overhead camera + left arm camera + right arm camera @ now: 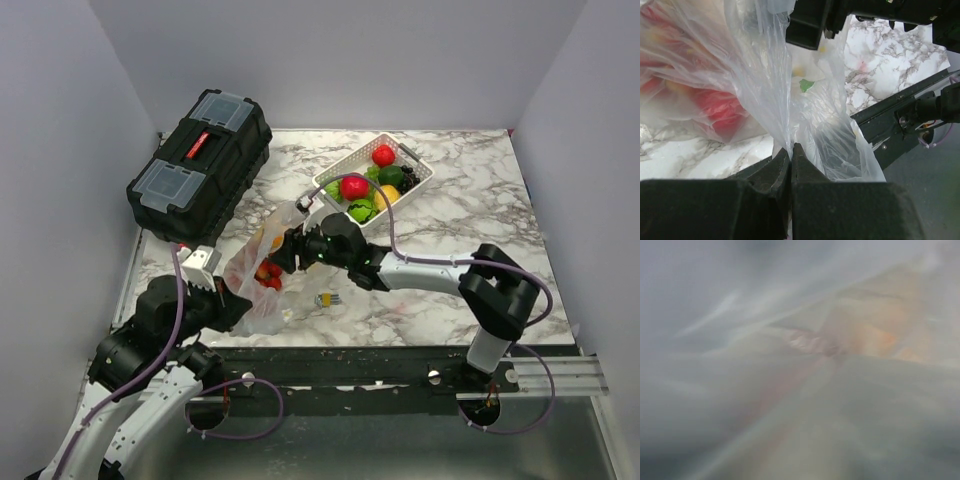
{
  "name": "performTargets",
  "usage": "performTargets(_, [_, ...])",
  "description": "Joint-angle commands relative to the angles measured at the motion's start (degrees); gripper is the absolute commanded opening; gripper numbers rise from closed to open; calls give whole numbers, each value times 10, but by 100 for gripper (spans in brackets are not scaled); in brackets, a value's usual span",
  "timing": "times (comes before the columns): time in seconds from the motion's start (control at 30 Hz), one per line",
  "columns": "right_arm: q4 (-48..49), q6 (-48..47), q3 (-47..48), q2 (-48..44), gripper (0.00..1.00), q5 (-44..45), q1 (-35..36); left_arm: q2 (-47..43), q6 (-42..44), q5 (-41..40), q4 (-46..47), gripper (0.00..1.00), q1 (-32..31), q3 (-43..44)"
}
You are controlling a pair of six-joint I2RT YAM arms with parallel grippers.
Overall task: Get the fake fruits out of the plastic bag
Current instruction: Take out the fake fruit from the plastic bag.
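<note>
The clear plastic bag [252, 292] lies crumpled on the marble table left of centre. Red strawberries [269, 275] and an orange piece [275, 240] of the fake fruits show through it. My left gripper [236, 304] is shut on the bag's near edge; in the left wrist view the jaws [791, 148] pinch a fold of the film [760, 75], with red fruit [715, 107] blurred behind it. My right gripper [284, 252] reaches into the bag's mouth from the right. Plastic film [765, 390] fills the right wrist view, hiding its fingers, with an orange blur [880, 335] beyond.
A white slotted basket [426, 171] at the back centre holds a red apple [383, 155], another red fruit [354, 187] and green and yellow pieces. A black toolbox [200, 165] stands at the back left. A small yellowish item [325, 299] lies on the marble by the bag.
</note>
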Motion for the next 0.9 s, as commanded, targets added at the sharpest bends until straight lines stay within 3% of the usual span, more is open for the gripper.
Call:
performTargets(0.0, [52,20,14,42,59,87,6,21,-18,-2,-43,0,-1,15])
performTargets(0.47, [108,55,56,127,60,96,14,25,-31,-55,-133,0,-2,13])
performTargets(0.87, [158,27,-1,120,61,71,23,-83,-35,30,63,0,-1,-22])
